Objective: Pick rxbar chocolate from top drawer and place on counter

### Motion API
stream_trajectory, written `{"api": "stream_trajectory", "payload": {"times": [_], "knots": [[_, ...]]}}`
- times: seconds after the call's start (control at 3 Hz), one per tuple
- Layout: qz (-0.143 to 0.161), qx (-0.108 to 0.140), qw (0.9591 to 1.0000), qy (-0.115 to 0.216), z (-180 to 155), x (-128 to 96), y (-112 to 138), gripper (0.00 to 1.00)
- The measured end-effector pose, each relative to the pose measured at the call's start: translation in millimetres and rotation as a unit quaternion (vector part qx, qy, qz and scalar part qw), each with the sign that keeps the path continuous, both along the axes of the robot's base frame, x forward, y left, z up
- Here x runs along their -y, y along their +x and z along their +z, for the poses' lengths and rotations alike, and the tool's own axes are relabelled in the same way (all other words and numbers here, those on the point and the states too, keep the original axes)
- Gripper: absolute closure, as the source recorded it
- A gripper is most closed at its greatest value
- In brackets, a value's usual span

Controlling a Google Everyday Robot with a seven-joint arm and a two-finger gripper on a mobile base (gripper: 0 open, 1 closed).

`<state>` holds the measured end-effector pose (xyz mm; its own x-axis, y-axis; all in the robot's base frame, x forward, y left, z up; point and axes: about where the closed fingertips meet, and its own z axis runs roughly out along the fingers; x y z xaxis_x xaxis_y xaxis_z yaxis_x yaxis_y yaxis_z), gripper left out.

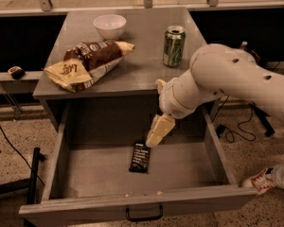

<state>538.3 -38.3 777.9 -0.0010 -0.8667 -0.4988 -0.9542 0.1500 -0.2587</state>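
The drawer stands pulled out in front of the table, so its floor lies open from above, which is what lets an arm reach in at all. The bar lies flat on that floor, about midway between the side walls and somewhat toward the back. Its long side runs front to back, and it is apart from every wall.

The arm comes in from the right, over the drawer's right wall. The end effector hangs inside the drawer, tilted down and to the left so that its tip points at the bar's far end. It is very near the bar; I cannot tell whether it touches it, but it is released, not clenched. The bar seems to rest on the floor, so I judge the pick not yet made.

With free floor on all sides of the bar, no wall should hinder a grasp. The tight spot is above: the table's thick front edge sits just behind the wrist, so a lift probably has to come forward before it rises.

On the table, a chip bag takes the left front, a bowl sits at the back, and a can stands to the right. The bare strip along the front, between bag and can, looks like the easiest place to set the bar down.
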Motion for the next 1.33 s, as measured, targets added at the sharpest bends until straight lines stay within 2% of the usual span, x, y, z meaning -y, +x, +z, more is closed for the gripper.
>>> {"api": "stream_trajectory", "payload": {"times": [0.67, 1.0, 1.33], "knots": [[0.003, -0.003, 1.0, 0.006, 1.4, -2.4, -3.7, 0.0], [0.02, 0.026, 0.9994, 0.005, 16.6, 3.3, -8.2, 0.0], [0.048, 0.103, 0.9935, -0.011, 50.9, 17.6, -23.9, 0.0]]}}
